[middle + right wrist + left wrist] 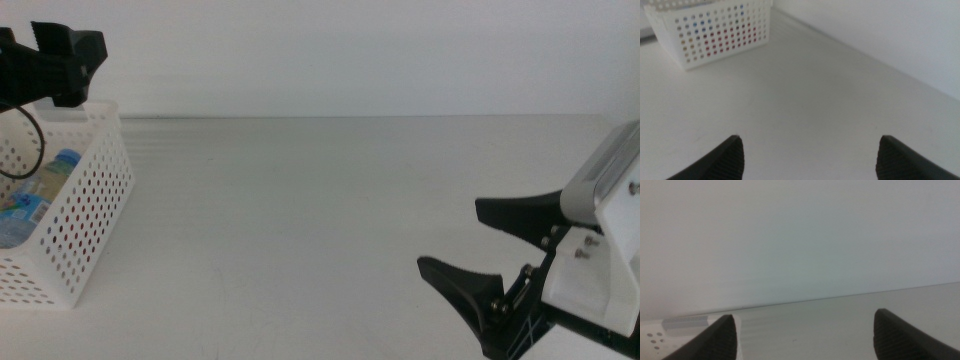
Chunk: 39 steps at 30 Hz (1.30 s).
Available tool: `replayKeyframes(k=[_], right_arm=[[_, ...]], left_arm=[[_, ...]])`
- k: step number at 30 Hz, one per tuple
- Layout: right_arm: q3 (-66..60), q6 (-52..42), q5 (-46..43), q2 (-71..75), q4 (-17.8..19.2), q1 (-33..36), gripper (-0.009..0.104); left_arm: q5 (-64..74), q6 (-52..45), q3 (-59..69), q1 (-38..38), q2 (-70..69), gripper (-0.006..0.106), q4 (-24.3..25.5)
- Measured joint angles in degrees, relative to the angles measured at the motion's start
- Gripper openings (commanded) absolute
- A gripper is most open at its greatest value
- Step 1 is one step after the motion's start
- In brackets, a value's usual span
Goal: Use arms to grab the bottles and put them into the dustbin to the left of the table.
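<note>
Left pincer (pixel 70 50) hangs spread and empty over the dustbin (pixel 95 200), likely post-drop since a water bottle (pixel 45 180) lies inside; right pincer (pixel 490 250) waits spread over the bench (pixel 300 220).

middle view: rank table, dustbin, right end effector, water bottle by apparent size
1. table
2. dustbin, cropped by the frame edge
3. right end effector; near the camera, so its rank against the dustbin is unsure
4. water bottle, partly hidden inside the dustbin
</note>
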State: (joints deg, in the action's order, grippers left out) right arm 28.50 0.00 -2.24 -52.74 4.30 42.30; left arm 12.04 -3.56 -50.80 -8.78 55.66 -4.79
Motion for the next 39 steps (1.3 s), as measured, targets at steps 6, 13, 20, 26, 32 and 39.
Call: replayKeyframes(k=[6,13,20,26,32,39], right_arm=[[-2.2,0.0,0.3,0.1,-0.3,-0.1,0.084],[-2.4,0.0,0.5,3.2,-5.2,-8.2,0.084],[-2.8,0.0,0.6,11.0,-6.5,-21.4,0.084],[-6.5,0.0,0.5,20.1,-4.3,-26.9,0.084],[-16.3,0.0,0.8,34.5,-5.4,-32.4,0.084],[-26.2,0.0,1.0,46.8,-5.6,-38.8,0.084]], left_arm=[[0.0,0.0,0.5,0.0,-0.1,0.09,0.0],[0.0,0.0,6.6,0.0,-3.1,0.09,0.0],[-0.1,0.0,18.4,3.3,-14.8,0.09,0.0],[0.0,0.0,30.5,7.4,-29.4,0.09,0.1],[0.0,0.0,41.0,7.5,-45.0,0.09,0.2],[0.2,0.0,47.4,7.5,-53.7,0.09,0.2]])
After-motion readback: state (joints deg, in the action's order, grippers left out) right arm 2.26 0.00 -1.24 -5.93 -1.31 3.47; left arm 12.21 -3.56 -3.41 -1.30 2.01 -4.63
